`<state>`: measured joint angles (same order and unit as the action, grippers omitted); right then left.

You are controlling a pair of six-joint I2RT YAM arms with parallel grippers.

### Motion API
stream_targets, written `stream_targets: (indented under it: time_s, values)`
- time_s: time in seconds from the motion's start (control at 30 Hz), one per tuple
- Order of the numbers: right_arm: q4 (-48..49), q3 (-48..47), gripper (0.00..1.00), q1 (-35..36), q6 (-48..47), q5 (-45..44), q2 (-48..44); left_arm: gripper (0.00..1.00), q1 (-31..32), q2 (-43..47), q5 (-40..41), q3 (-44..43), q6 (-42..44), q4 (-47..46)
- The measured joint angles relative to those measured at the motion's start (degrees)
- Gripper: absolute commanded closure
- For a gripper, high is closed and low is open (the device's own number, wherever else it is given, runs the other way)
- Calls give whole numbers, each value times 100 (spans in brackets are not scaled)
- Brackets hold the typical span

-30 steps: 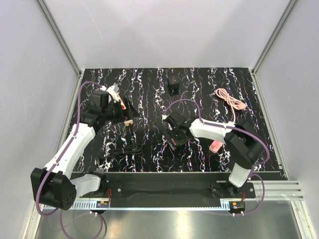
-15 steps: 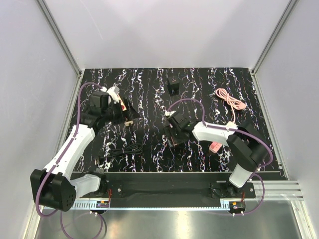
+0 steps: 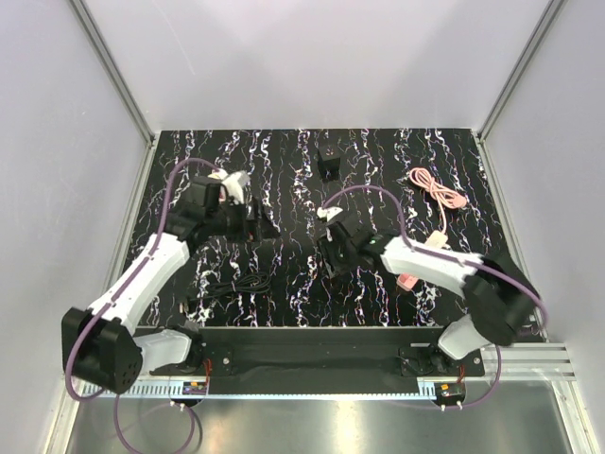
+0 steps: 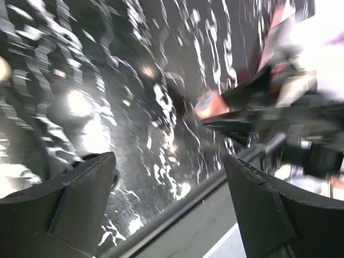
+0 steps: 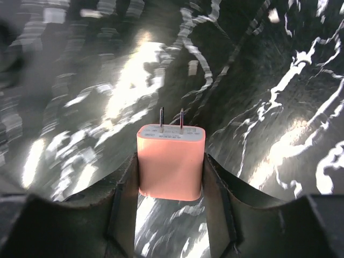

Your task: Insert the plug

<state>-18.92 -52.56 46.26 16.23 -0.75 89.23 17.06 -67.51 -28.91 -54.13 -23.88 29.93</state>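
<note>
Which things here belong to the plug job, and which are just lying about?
Job: plug, held in the right gripper; black block at the back, probably the socket.
Lying about: pink cable; black cable; small pink piece.

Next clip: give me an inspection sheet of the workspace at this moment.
Surface: black marbled mat.
Job's things: pink plug, prongs pointing away; small black block, likely the socket, far centre.
Clutter: small pink item beside the right arm.
End effectors: left end effector open, empty; right end effector shut on the pink plug.
Cables: pink cable, far right; black cable, near left.
Surroundings: pale enclosure walls.
</note>
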Motion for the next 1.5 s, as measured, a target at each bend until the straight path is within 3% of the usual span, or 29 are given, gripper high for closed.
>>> stream_targets:
  time_s: [0.27,0.73,0.97,1.03,1.07,1.1,1.23,1.27,1.5]
  values:
    - [273,105,100,120,-431,675,-1462,17,964,-728,-444,-13,-57,-20]
    - [409,243,100,380,-664,887,-1718,19,1381,-1300,-859,-142,-844,-848]
    - [409,243,100,389,-774,876,-1738,40,1639,-1604,-1193,15,-1233,-1456]
    - [354,243,100,396,-798,876,-1738,65,1700,-1657,-1276,57,-1362,-1556]
    - [256,249,91,417,-844,839,-1731,95,1718,-1657,-1364,70,-1410,-1652]
    - [254,249,91,417,-848,835,-1735,100,1764,-1650,-1401,85,-1403,-1764]
    - [271,260,52,424,-822,796,-1738,100,1755,-1648,-1460,129,-1469,-1853]
    - [271,260,37,426,-793,789,-1738,100,1755,-1648,-1460,129,-1480,-1873]
    - [302,348,4,426,-472,776,-1985,100,1755,-1617,-1558,260,-1794,-2286]
